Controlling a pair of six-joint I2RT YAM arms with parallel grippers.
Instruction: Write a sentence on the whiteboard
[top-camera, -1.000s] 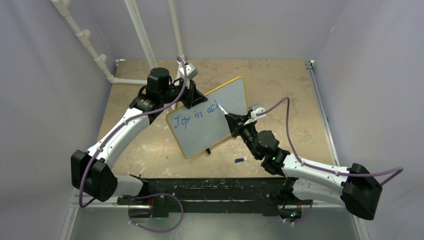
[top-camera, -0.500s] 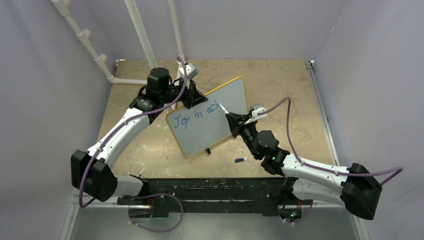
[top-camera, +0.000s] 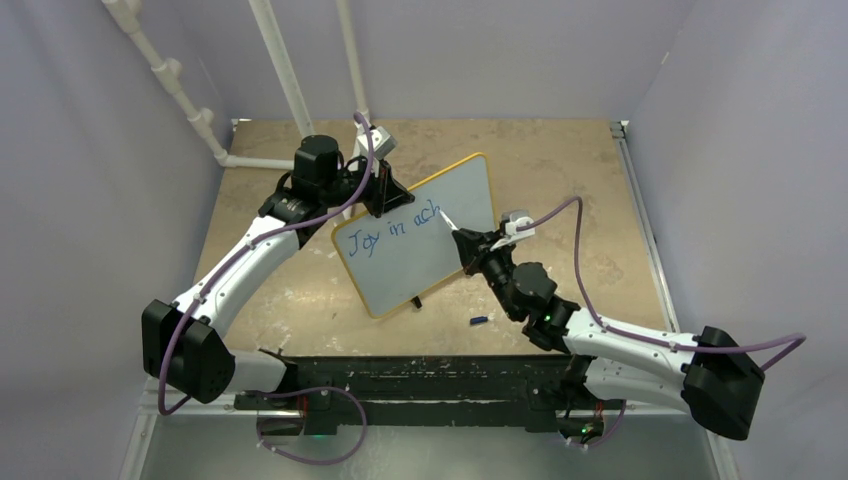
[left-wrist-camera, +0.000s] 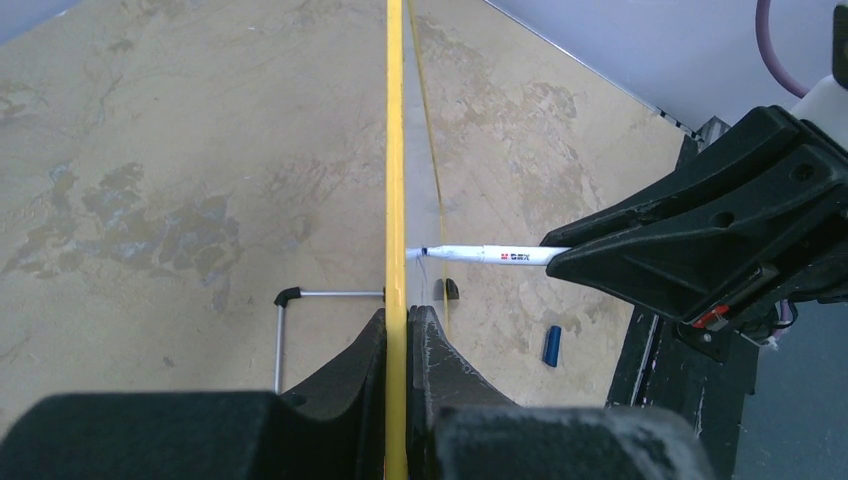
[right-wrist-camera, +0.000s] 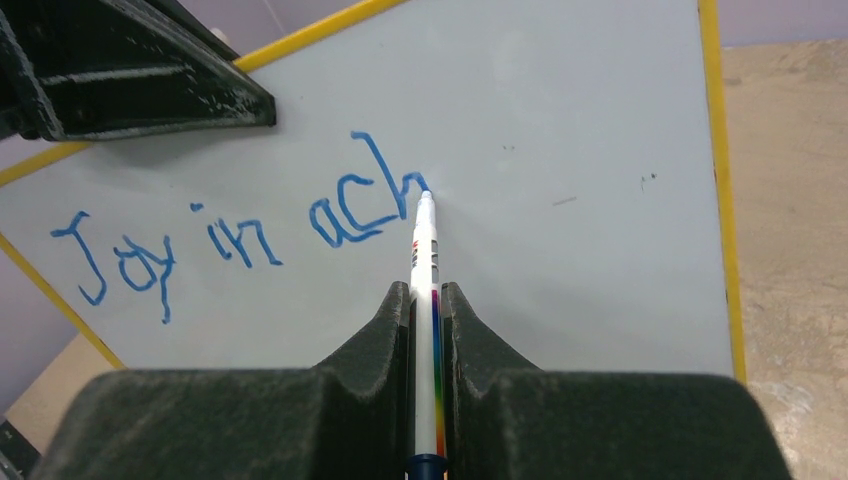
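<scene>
The whiteboard (top-camera: 450, 235), white with a yellow rim, stands tilted mid-table. My left gripper (top-camera: 383, 205) is shut on its upper left edge; in the left wrist view the yellow rim (left-wrist-camera: 395, 200) runs between the jaws of the left gripper (left-wrist-camera: 402, 318). The sentence (right-wrist-camera: 240, 235) in blue reads "Joy in ach". My right gripper (right-wrist-camera: 426, 292) is shut on a white marker (right-wrist-camera: 424, 250), its tip touching the board at the right end of the "h". The marker also shows in the left wrist view (left-wrist-camera: 490, 255) and the top view (top-camera: 447, 219).
A blue marker cap (top-camera: 479, 321) lies on the table in front of the board, near the right arm; it also shows in the left wrist view (left-wrist-camera: 551, 345). White pipes (top-camera: 180, 85) stand at the back left. The board's wire stand (left-wrist-camera: 300, 300) rests behind it.
The "h" after "ac" has been filled out. The right gripper and marker tip have shifted slightly right along the board. The left arm and board have not moved.
</scene>
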